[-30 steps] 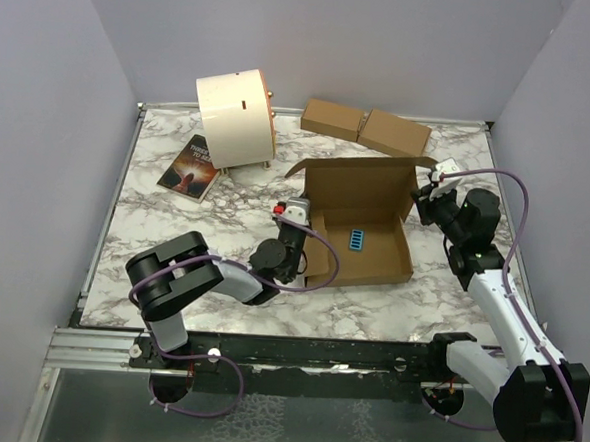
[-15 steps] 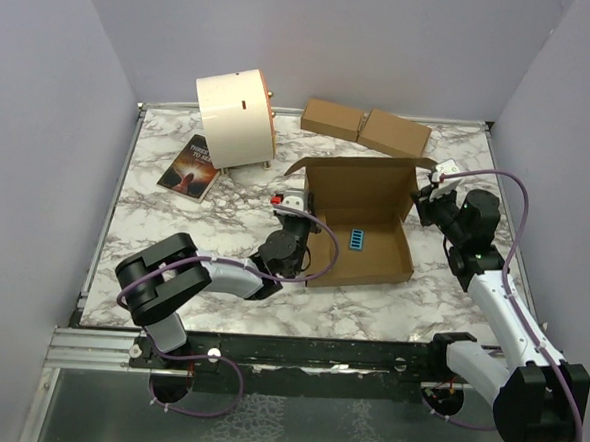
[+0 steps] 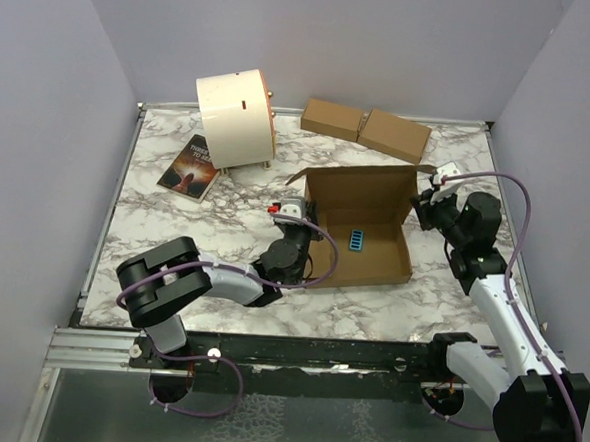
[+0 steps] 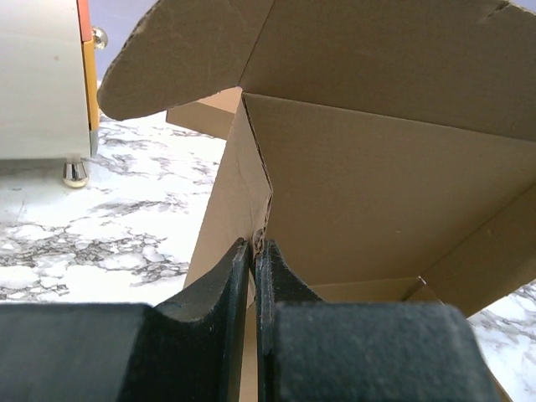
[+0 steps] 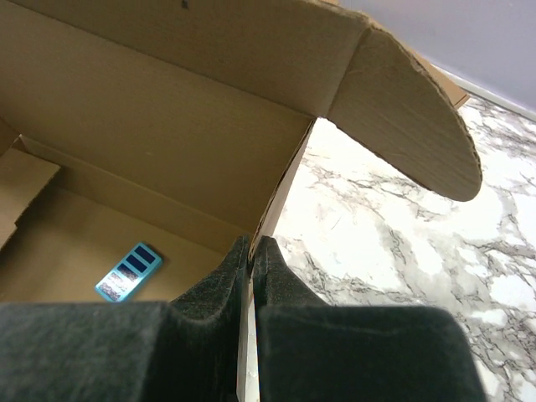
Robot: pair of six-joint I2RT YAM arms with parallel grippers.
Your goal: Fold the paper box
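The paper box (image 3: 361, 200) lies open in the middle of the table, its lid standing up at the back and side flaps curling outward. A small blue label (image 3: 357, 238) lies on its floor. My left gripper (image 3: 304, 210) is shut on the box's left wall; in the left wrist view the fingertips (image 4: 254, 247) pinch the cardboard edge of the box (image 4: 377, 193). My right gripper (image 3: 419, 202) is shut on the right wall; in the right wrist view its jaws (image 5: 251, 243) clamp the thin wall of the box (image 5: 167, 126), with the blue label (image 5: 128, 272) to the left.
A cream drum (image 3: 233, 117) stands at the back left, also in the left wrist view (image 4: 38, 75). Two small closed brown boxes (image 3: 331, 117) (image 3: 396, 133) sit side by side at the back. A book (image 3: 190, 167) lies left of the drum.
My left gripper has shifted slightly along the box's left wall and the raised lid has tipped a little forward. The right arm has hardly moved.
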